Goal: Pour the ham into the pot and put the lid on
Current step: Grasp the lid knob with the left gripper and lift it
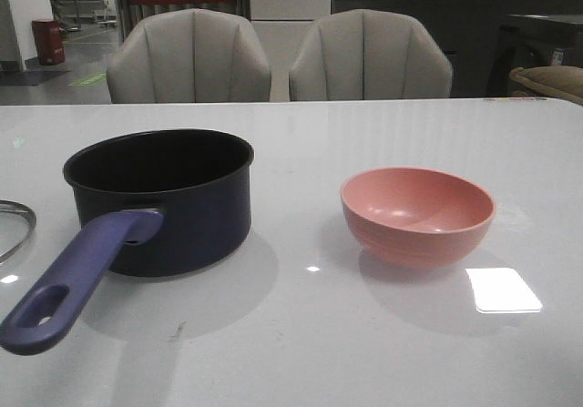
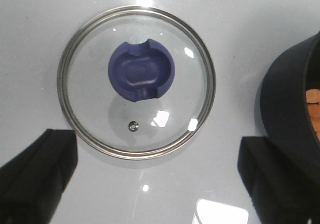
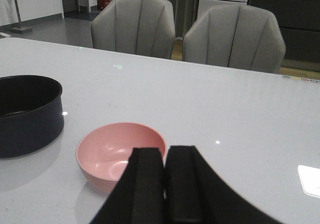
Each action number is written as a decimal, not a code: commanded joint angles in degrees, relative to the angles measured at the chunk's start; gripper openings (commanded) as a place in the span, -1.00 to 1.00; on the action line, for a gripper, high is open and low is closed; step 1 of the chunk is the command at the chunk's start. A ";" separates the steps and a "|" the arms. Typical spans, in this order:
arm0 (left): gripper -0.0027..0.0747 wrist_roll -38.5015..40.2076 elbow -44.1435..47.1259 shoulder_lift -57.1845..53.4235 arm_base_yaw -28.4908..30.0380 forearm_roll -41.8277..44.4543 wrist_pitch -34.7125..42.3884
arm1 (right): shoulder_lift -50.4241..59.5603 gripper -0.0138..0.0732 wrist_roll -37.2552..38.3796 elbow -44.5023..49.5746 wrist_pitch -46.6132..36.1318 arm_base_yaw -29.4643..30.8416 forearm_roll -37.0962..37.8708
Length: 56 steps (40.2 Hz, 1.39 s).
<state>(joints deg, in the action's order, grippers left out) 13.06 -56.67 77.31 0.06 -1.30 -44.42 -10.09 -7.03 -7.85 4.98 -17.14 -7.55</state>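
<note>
The dark navy pot (image 1: 162,198) stands left of centre on the white table, its purple-blue handle (image 1: 77,275) pointing toward the front left. A few orange ham slivers (image 2: 313,111) show inside the pot (image 2: 290,108) in the left wrist view. The glass lid (image 2: 136,81) lies flat on the table left of the pot, knob (image 2: 142,77) up; only its rim edge (image 1: 14,229) shows in the front view. My left gripper (image 2: 157,176) is open above the table just beside the lid. My right gripper (image 3: 165,156) is shut and empty, near the pink bowl (image 3: 121,151).
The salmon-pink bowl (image 1: 417,214) stands empty to the right of the pot. Two grey chairs (image 1: 273,56) stand behind the table's far edge. Neither arm shows in the front view.
</note>
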 commanded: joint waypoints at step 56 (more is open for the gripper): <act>-0.01 -6.44 -23.46 31.03 4.13 -1.52 -10.82 | -0.61 -0.35 -0.11 -1.61 -4.98 0.07 -0.34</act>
<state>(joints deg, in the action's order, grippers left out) 6.71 -78.43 111.15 4.06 -2.65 -56.03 -10.09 -7.03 -7.85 4.98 -17.14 -7.55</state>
